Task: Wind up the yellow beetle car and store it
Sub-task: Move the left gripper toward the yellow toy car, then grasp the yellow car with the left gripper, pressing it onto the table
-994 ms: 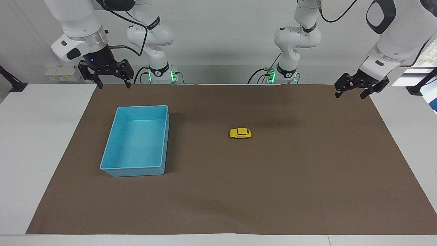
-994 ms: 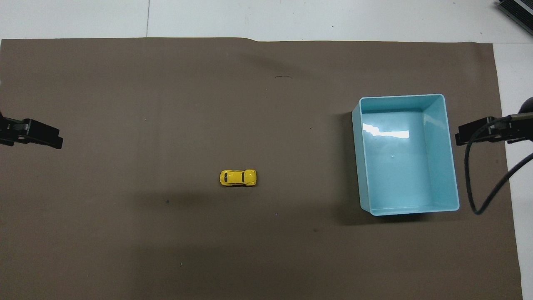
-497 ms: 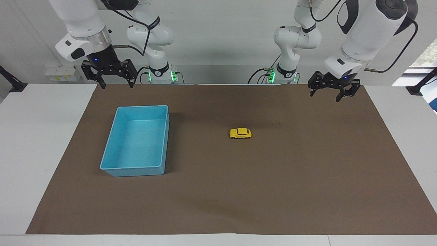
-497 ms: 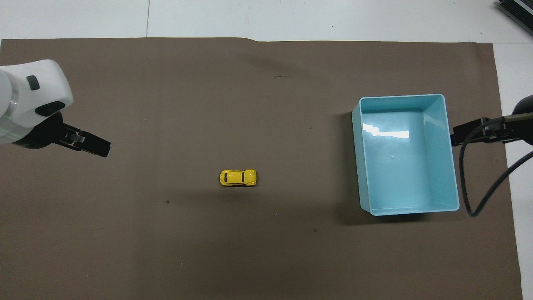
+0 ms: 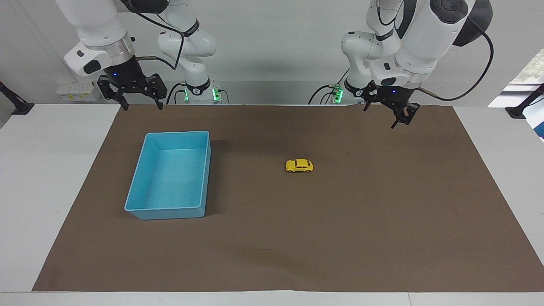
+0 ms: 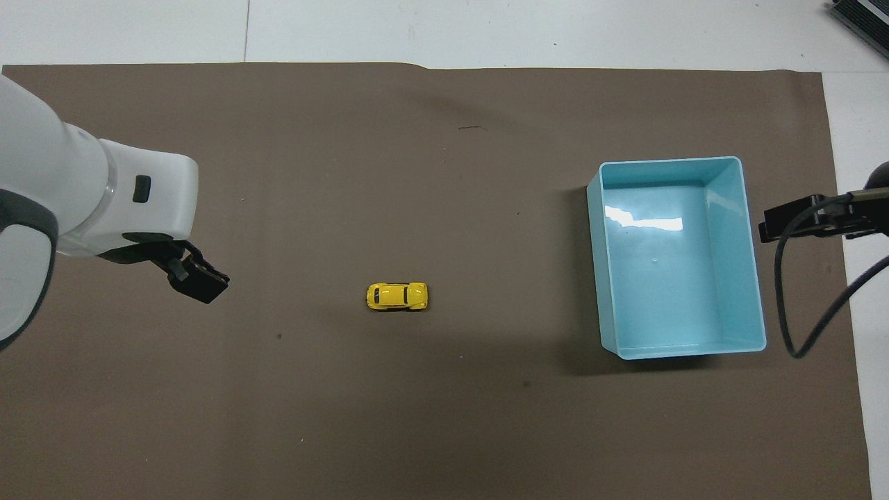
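From the facing view, the yellow beetle car [image 5: 299, 165] sits on its wheels on the brown mat [image 5: 382, 221] that covers the white tabletop [image 5: 51, 178], roughly mid-mat and untouched. The blue bin [image 5: 170, 174] stands on the mat toward the right arm's end, well apart from the car, with nothing in it. The left tool [image 5: 386, 114] hangs in the air over the mat's edge by the robots, toward the left arm's end; its fingers stand spread and hold nothing. The right tool [image 5: 140, 104] hovers over the mat's corner by the robots at the right arm's end, fingers spread wide and empty. From the overhead view, the car [image 6: 397, 296] lies sideways across the mat [image 6: 417, 417], between the left tool [image 6: 198, 281] and the bin [image 6: 753, 292]. The left tool is clear of the car, toward the left arm's end. Only the right tool's tip [image 6: 799, 217] shows, just beside the bin's outer wall, with a black cable [image 6: 806, 312] looping under it.
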`<move>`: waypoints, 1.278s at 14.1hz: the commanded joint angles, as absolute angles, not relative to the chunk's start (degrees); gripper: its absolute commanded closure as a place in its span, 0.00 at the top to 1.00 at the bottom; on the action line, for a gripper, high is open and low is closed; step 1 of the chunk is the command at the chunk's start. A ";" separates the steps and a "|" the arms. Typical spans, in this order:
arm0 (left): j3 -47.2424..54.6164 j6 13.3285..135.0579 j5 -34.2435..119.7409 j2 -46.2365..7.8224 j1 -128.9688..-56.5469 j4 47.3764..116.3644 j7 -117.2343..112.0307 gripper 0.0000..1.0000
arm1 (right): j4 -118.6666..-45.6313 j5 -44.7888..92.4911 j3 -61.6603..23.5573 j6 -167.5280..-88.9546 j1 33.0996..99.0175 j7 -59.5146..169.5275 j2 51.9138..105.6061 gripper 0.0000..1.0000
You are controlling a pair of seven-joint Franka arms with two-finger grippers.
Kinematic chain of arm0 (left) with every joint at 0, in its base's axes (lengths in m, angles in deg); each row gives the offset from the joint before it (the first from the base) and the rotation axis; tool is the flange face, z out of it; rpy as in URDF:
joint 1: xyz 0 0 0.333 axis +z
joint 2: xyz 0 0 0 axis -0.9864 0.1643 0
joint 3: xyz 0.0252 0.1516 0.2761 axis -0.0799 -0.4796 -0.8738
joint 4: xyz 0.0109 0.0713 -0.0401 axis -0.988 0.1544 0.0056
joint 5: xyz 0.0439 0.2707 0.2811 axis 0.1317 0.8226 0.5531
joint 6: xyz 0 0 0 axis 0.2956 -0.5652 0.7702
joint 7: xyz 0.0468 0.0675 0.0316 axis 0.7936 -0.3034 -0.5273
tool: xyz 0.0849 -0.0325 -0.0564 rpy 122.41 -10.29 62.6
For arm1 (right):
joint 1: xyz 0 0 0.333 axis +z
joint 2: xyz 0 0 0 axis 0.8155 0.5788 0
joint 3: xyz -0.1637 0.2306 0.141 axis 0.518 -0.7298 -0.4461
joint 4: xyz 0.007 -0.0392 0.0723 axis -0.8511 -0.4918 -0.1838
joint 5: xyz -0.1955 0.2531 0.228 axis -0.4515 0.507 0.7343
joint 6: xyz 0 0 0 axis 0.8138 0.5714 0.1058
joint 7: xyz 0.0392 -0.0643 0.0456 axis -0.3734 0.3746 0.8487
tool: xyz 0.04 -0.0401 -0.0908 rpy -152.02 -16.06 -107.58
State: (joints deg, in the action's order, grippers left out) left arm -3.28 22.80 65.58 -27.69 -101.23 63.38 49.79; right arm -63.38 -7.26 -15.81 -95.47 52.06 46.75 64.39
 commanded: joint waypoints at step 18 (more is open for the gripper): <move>-4.17 63.31 60.51 -19.08 -116.39 87.89 68.39 1.00 | -63.91 -6.30 -15.89 -96.07 51.56 46.22 63.77 1.00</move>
State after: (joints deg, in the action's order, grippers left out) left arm -3.00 58.26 61.99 -19.56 -113.84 85.24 68.12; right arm -63.38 -7.26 -15.81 -95.47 52.06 46.75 64.39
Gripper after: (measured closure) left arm 0.000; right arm 0.000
